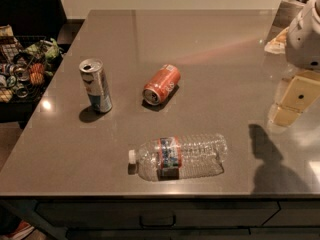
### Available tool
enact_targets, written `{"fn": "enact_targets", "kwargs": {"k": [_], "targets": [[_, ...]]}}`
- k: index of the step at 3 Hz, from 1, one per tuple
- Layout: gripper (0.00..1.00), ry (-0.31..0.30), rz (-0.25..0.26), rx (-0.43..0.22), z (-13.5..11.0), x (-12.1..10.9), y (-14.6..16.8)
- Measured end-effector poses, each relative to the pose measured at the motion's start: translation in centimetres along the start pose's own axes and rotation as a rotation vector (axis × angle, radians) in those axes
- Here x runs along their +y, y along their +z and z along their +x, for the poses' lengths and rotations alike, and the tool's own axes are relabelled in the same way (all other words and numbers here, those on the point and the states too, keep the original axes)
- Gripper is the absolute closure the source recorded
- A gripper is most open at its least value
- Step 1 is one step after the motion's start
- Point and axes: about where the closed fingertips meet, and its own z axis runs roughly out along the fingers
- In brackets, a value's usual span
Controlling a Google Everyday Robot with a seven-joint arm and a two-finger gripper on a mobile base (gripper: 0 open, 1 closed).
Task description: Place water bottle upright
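- You are looking down at a dark grey-brown countertop [200,39] with a glossy surface that reflects some light.
- The water bottle [180,156] lies on its side near the front edge of the countertop, roughly parallel to that edge. It is not upright.
- Its white cap [132,157] points to the left of the view and its base points to the right. The red-and-blue label [169,156] wraps the bottle just behind the neck, and the clear ribbed body looks empty.
- An orange soda can [161,84] also lies on its side, further back than the bottle and well apart from it. It is set at a diagonal, with one round end facing front-left.
- A silver-blue slim can [96,85] stands upright to the left of the orange can, near it but not touching, and its top has been opened.
- The gripper [292,104] is at the far right edge of the view, a set of beige blocky parts below a pale grey arm housing [305,34].
- The gripper is well apart from the bottle and from both cans, so it has hold of none of them — it is fully open.
- Its dark shadow [272,159] falls on the countertop to the right of the bottle's base.
- To the left, beyond the countertop's edge, a wire basket [20,69] holds a jumble of colourful items — too small to identify.
- Below the front edge you can see a dark drawer front with a handle [157,219].
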Motion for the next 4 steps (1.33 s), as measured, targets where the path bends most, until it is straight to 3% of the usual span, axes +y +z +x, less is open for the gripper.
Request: {"fn": "enact_targets", "kwargs": {"k": [2, 4], "targets": [[0.0, -0.018, -0.017, -0.025, -1.3, 0.6, 0.8], [0.0, -0.092, -0.107, -0.066, -6.1, 3.9, 3.9]]}}
